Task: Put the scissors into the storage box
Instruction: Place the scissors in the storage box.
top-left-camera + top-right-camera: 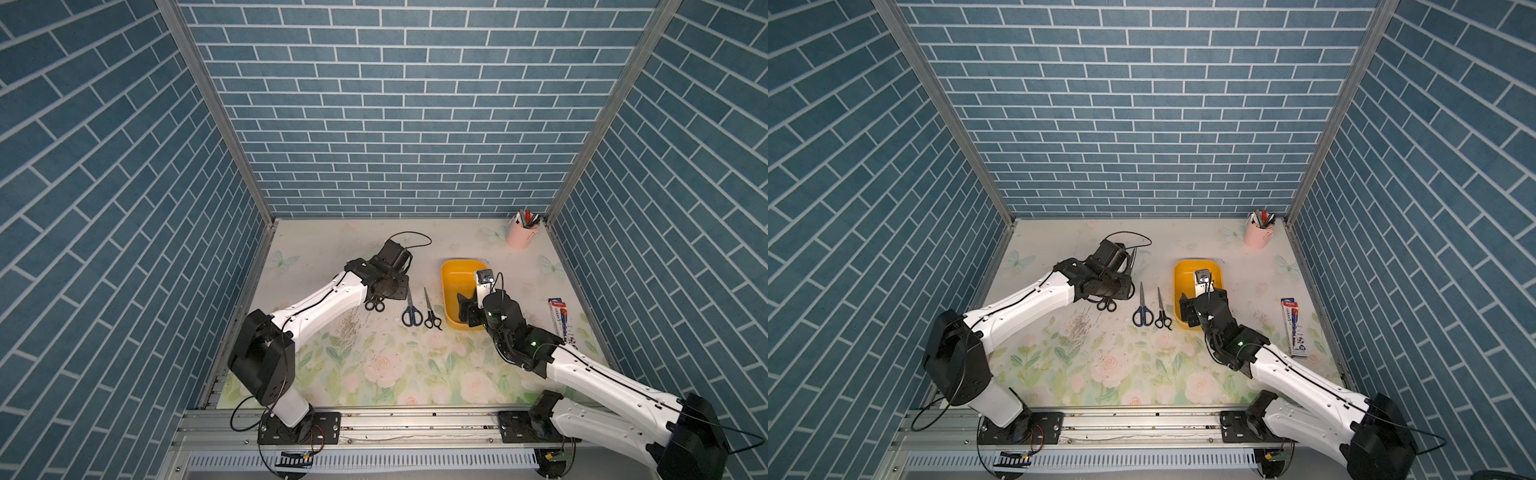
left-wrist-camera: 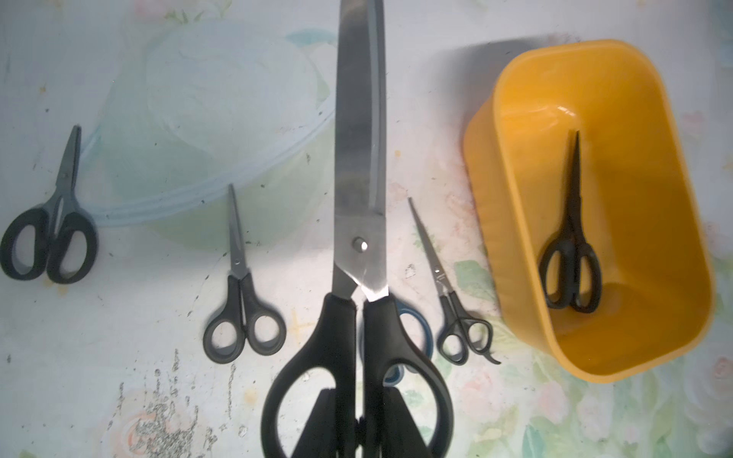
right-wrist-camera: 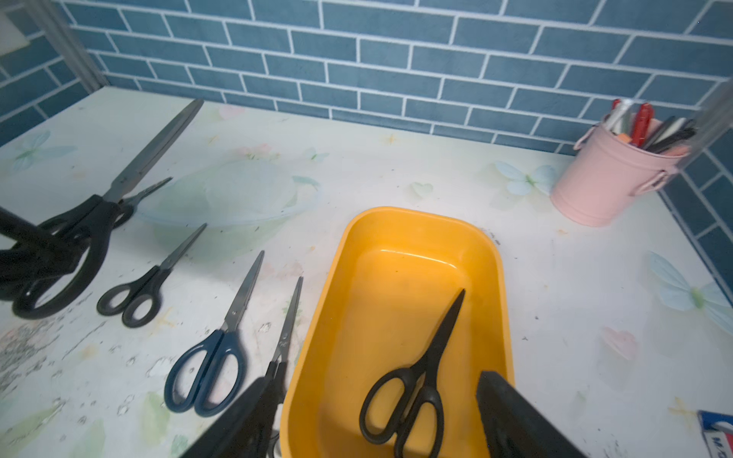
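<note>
The left gripper (image 2: 359,428) is pinched tight on the black loop handles of the largest pair of scissors (image 2: 359,190), its long silver blades closed, held clear of the floral-printed table (image 1: 374,374) above the scissors lying there. The right gripper (image 3: 378,378) hangs over the near end of the shallow yellow-orange plastic storage box (image 3: 317,317) with its fingers spread wide, gripping nothing. Inside the box an all-black pair of scissors (image 3: 420,372) lies flat on the bottom, tips toward the far end. Four pairs lie in a row on the table to the left of the box: a slim silver pair with small black handles (image 3: 286,333) nearest it, then a pair with bluish handles (image 3: 232,321), a small black-handled pair (image 3: 156,275), and a stubby dark pair (image 2: 63,186) farthest out. A pink metal pen cup (image 1: 521,235) stands in the far right corner, and a flat blue-and-red printed packet (image 1: 561,320) lies to the right of the box
</note>
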Controlling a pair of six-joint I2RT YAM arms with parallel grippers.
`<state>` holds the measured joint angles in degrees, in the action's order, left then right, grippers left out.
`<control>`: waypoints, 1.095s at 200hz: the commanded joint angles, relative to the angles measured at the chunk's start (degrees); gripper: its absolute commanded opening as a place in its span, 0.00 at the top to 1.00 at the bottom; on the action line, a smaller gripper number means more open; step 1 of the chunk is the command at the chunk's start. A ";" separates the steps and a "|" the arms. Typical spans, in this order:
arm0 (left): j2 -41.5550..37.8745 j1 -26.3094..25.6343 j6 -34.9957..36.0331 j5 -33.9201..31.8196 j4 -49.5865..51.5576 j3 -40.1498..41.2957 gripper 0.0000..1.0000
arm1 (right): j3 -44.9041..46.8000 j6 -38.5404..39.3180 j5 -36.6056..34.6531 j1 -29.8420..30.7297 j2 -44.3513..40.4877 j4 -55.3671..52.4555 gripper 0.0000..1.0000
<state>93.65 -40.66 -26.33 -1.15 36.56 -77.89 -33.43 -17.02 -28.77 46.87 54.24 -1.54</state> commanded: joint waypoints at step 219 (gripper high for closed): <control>38.48 -13.39 -4.60 13.94 -7.32 -32.01 1.00 | 1.80 -9.18 -17.05 0.27 -8.64 -7.43 0.21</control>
<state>130.65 -53.78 -30.89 12.32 28.38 -107.20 -32.05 -24.29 -44.42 46.87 45.25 -8.58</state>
